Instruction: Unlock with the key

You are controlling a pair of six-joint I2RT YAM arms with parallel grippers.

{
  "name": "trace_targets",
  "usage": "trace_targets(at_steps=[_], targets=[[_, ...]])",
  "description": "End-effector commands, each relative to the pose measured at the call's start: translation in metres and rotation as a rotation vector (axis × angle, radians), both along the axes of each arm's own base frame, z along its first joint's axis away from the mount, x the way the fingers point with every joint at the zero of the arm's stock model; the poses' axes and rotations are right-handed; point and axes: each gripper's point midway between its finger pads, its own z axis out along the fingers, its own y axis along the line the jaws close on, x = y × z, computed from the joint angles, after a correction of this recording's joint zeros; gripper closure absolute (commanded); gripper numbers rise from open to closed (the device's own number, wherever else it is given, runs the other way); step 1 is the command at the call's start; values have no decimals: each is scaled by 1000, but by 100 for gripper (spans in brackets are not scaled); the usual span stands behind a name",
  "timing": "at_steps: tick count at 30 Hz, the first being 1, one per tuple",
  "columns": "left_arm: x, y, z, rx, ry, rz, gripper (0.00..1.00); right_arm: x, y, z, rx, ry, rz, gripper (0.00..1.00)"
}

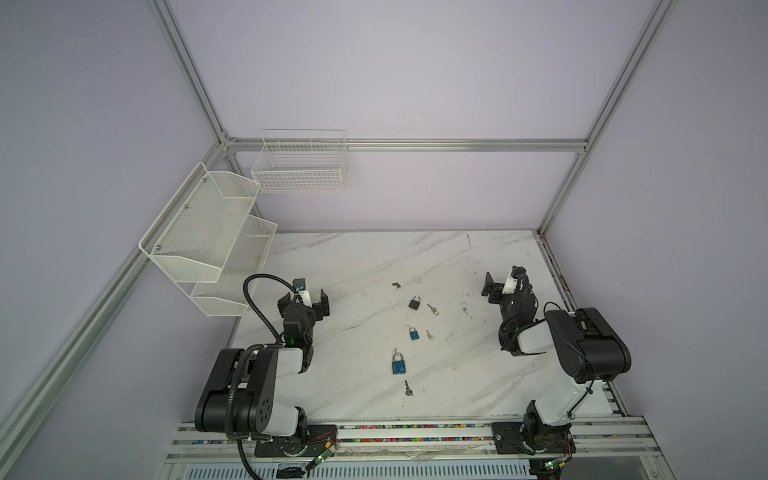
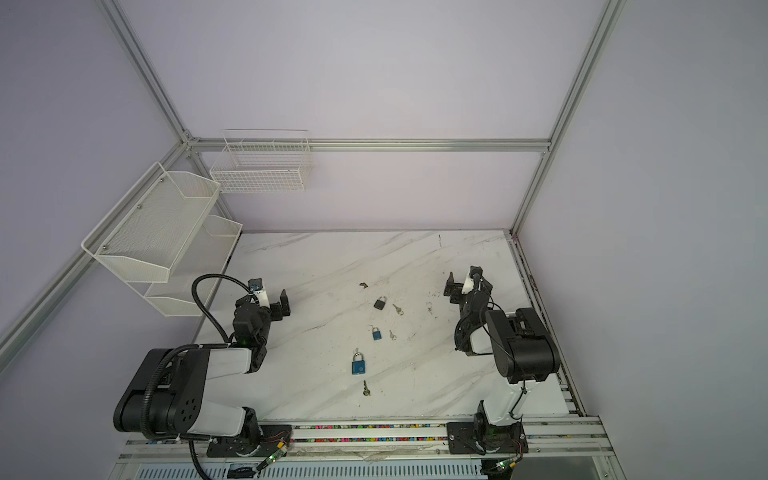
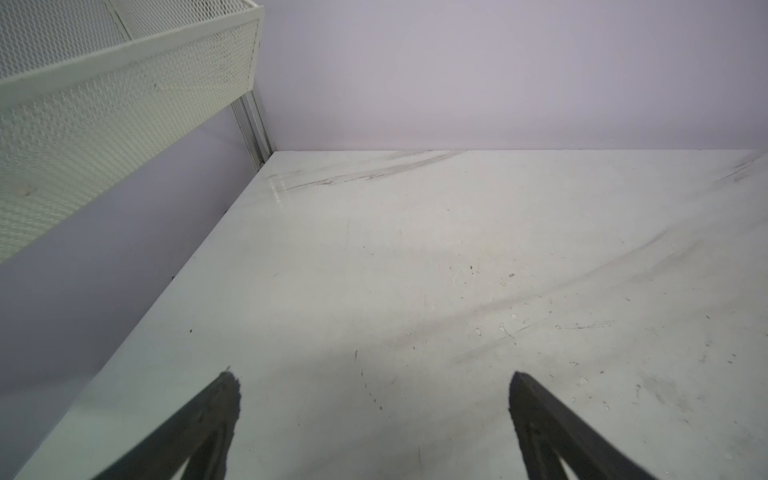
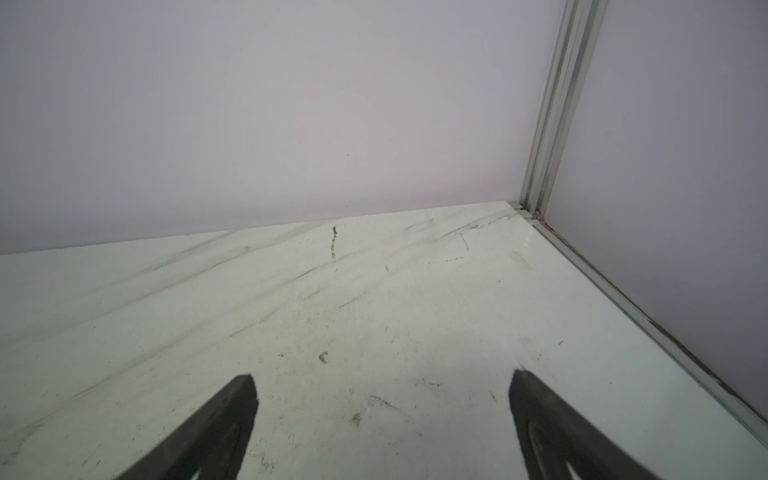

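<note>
Three padlocks lie in a row mid-table in both top views: a black one (image 1: pixel 414 302), a small blue one (image 1: pixel 413 333) and a larger blue one (image 1: pixel 398 364). Small keys lie loose beside them (image 1: pixel 432 308) (image 1: pixel 429 335) (image 1: pixel 408 388), and a dark key-like piece (image 1: pixel 396 285) lies farther back. My left gripper (image 1: pixel 304 300) (image 3: pixel 374 378) hovers open at the left, well away from the locks. At the right, my right gripper (image 1: pixel 503 279) (image 4: pixel 382 376) is open too. Both wrist views show only bare marble between the fingers.
The marble table (image 1: pixel 357 266) is walled at the back and on both sides. A white mesh shelf rack (image 1: pixel 208 241) hangs on the left wall close to the left arm, and a wire basket (image 1: pixel 301 164) hangs on the back wall. Metal rails run along the front edge (image 1: pixel 415 432).
</note>
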Motion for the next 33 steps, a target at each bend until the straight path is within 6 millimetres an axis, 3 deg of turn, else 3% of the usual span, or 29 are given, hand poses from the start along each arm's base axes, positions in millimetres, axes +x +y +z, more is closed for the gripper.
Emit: trace_targets(at_steps=[1,6,10,12,16,21,25,33], targets=[[1,-3,28,-1,-49,-26,0,-3,-5,23,-6,-38,-23,2],[-9,-7,52,-63,-83,-38,0,-5,-8,44,45,-24,-44,2],[-18,-8,77,-181,-120,-24,0,-6,-6,63,196,-17,-38,3],[-22,-8,89,-266,-122,-6,0,-2,-6,60,319,51,-65,2],[-31,-5,98,-408,-119,44,0,0,-13,34,558,183,-190,3],[-45,0,91,-578,-133,123,0,-1,11,26,584,263,-60,2],[-47,-15,91,-633,-93,50,0,-3,21,19,576,332,-25,2],[-45,-66,87,-765,24,-176,0,-12,61,8,477,464,86,2]])
